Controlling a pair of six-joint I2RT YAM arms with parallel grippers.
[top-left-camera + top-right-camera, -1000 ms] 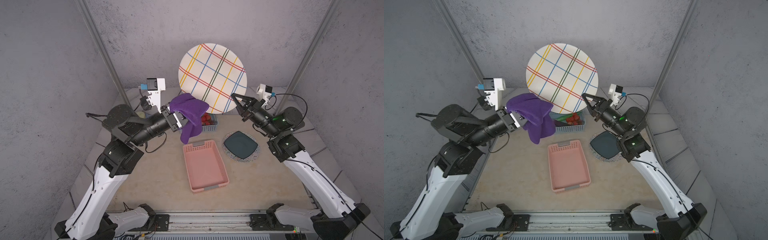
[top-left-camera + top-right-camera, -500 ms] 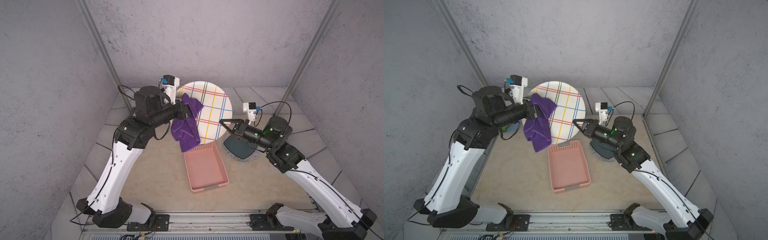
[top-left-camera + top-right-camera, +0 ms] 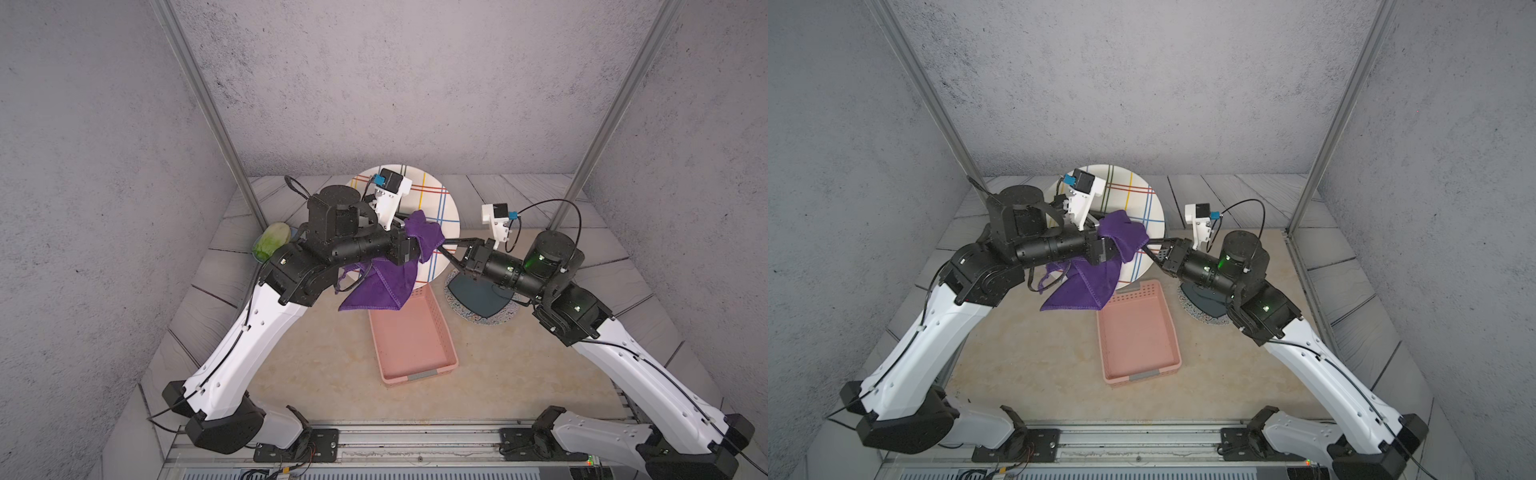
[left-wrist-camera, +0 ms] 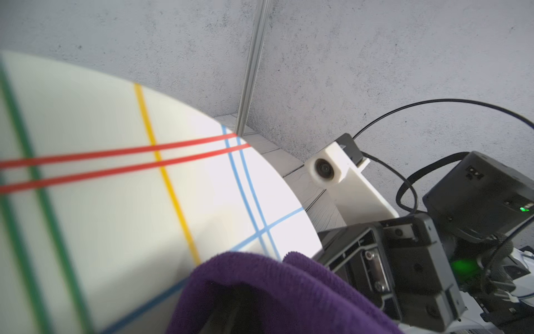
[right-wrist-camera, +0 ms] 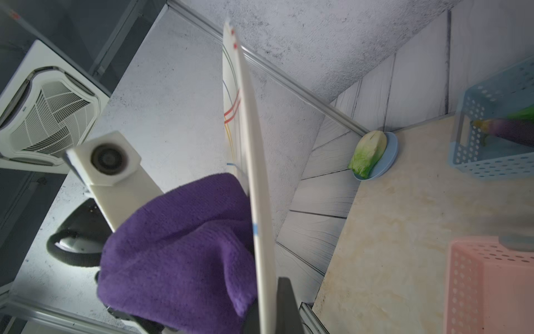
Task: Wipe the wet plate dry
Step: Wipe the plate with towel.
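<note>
**Cloth on the plate, most of its face not yet covered**

In both top views the striped plate (image 3: 432, 195) stands nearly upright, clear of the desk (image 3: 316, 365), with its lower edge over the far end of the pink basket (image 3: 411, 345). The right pincer (image 3: 446, 249) is clamped on the plate's rim from the side, and the right arm reaches in low and about level. The left pincer (image 3: 409, 249) is closed on the purple cloth (image 3: 386, 286). The cloth is bunched over its fingers and pressed to the striped face close to that same rim, with a long tail hanging below. The left arm comes across with a raised elbow and a level forearm.

In the left wrist view the plate's face (image 4: 115, 202) fills much of the frame. The cloth (image 4: 274, 295) touches it near the blue lines. The picture is too soft to show drops or dry patches.

In the right wrist view the plate (image 5: 254, 173) is seen edge-on. The cloth (image 5: 179, 245) lies against the patterned side only, and one dark finger (image 5: 284, 303) sits on the back. Behind them are a lettuce (image 5: 368, 153) on a blue dish and a blue basket (image 5: 491, 130).

Judging by this, the plate and cloth are both picked up and the wipe is working one patch by the rim. The wider face, and perhaps the back, look yet to be done
</note>
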